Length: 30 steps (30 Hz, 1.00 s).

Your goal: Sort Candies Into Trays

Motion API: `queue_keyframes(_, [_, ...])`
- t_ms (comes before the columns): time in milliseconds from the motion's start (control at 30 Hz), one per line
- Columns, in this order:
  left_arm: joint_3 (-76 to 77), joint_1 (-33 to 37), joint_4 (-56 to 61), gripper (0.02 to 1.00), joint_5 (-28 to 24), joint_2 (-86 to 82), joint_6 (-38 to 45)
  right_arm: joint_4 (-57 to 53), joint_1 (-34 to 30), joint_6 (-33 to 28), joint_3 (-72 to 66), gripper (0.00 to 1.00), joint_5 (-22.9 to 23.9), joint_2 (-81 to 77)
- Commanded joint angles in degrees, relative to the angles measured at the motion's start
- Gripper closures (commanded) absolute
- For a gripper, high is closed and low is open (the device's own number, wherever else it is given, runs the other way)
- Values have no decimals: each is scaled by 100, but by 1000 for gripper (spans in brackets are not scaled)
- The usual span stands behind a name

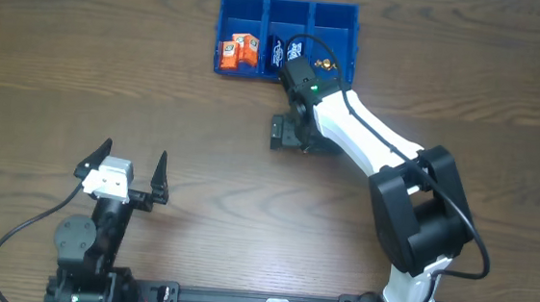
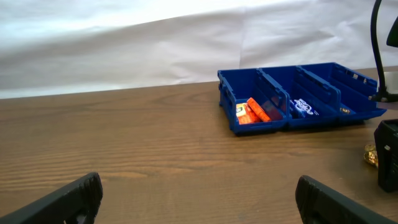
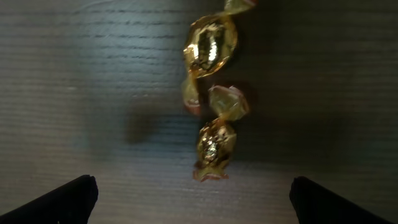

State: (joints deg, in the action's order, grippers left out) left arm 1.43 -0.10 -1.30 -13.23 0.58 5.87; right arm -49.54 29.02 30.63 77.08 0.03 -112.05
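Closing your right tool (image 3: 194, 198), its fingers spread wide over the gold candies (image 3: 216, 143) on the surface, could catch two at once because their wrapper tails touch. A dangling one may drop short of the blue tray (image 1: 289, 6). Your left tool (image 1: 134, 158) also stands apart, well away.

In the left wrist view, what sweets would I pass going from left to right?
orange-wrapped candies in the left compartment of the blue plastic tray → blue-wrapped candies in its middle compartment → small gold piece, probably a candy, in its right compartment → gold foil-wrapped candy on the wooden table.
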Motion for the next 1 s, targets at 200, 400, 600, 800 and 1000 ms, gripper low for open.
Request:
queue_keyframes(200, [-116,17,-179,20,-125,-37,37,197,-103,90,-22,12,166,-297])
queue_keyframes(400, [-116,17,-179,23,-122,-37,37,245,-107,92,-105,200,205,-297])
queue_keyframes(600, [-116,17,-179,20,-122,-37,37,297,-118,111,-214,356,293,-297])
queue_keyframes(800, [-116,17,-179,20,-122,-37,37,337,-144,109,-212,470,317,-297])
queue_keyframes(1000, [-116,17,-179,20,-122,-37,37,444,-144,109,-214,500,444,-297])
